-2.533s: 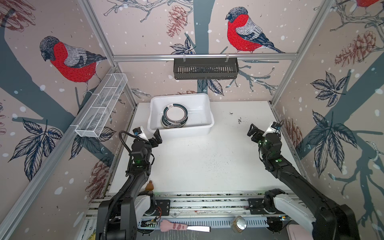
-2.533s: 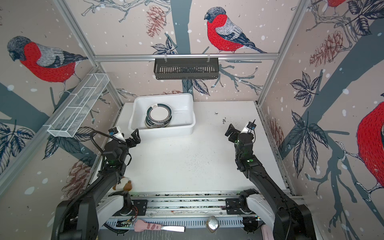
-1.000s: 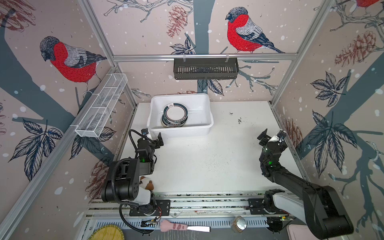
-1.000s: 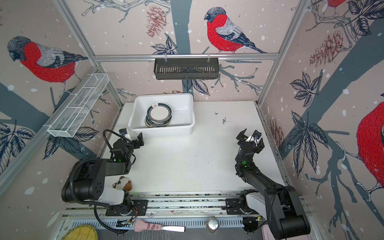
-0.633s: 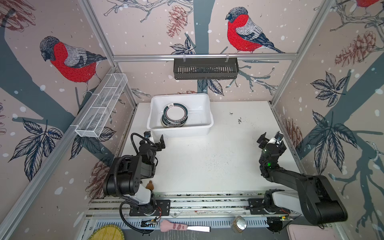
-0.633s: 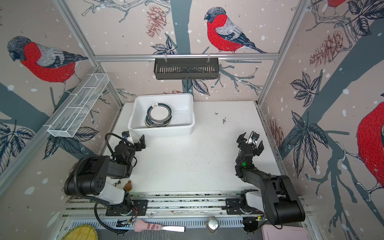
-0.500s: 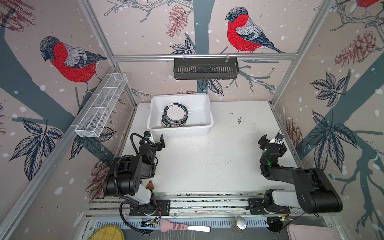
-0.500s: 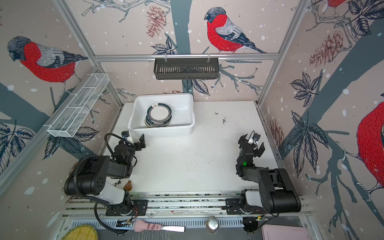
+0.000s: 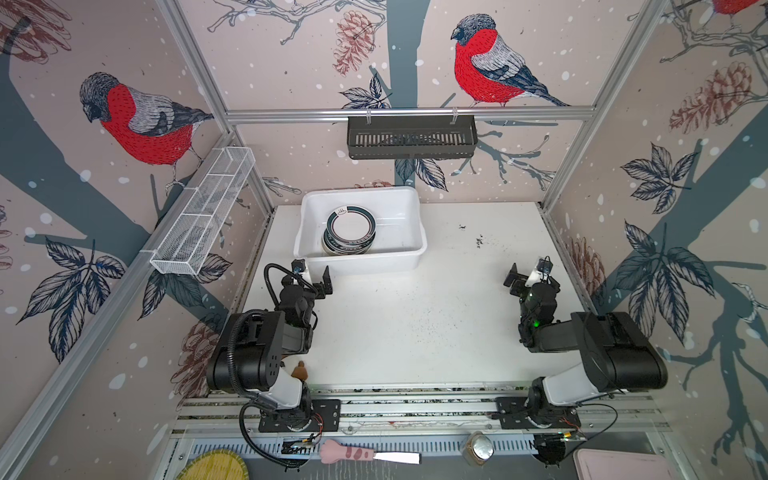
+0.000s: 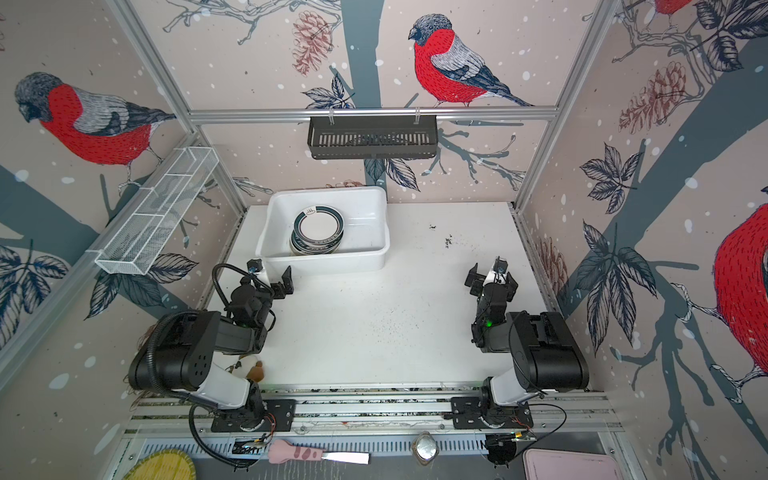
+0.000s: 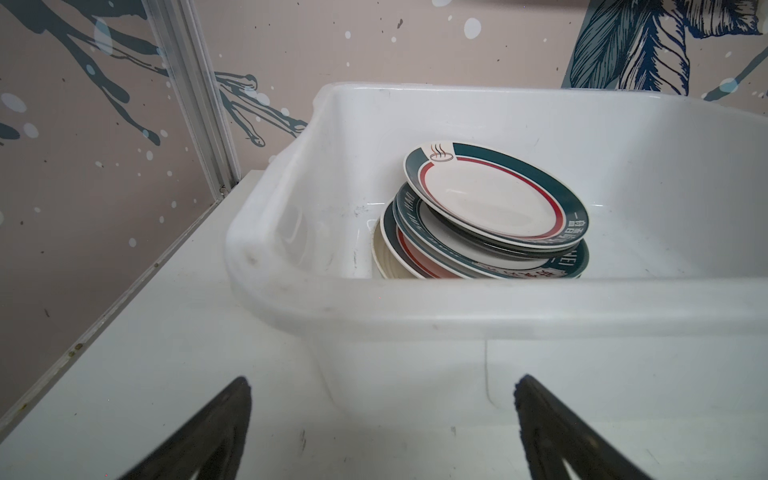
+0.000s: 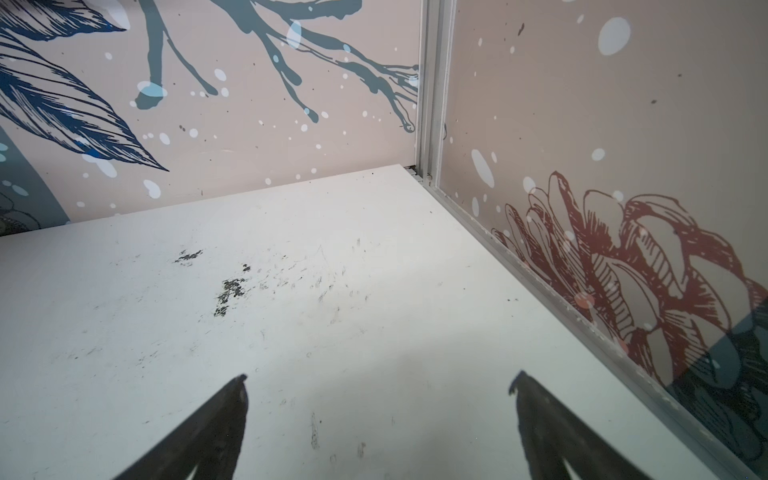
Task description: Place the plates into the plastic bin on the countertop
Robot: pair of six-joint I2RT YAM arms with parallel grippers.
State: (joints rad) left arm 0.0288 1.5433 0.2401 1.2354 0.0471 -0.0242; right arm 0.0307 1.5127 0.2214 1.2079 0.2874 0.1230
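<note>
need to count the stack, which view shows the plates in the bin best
Left wrist view: the plates sit close and large, with several staggered rims visible, though the bin wall hides the lowest ones. Both top views show only a small stack from above. The right wrist view shows none.

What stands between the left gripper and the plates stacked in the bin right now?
Only the near wall of the plastic bin. The left gripper, open and empty, faces that wall from well above the countertop, and the plates lie stacked inside behind it. Above the rim, nothing visible blocks the way.
</note>
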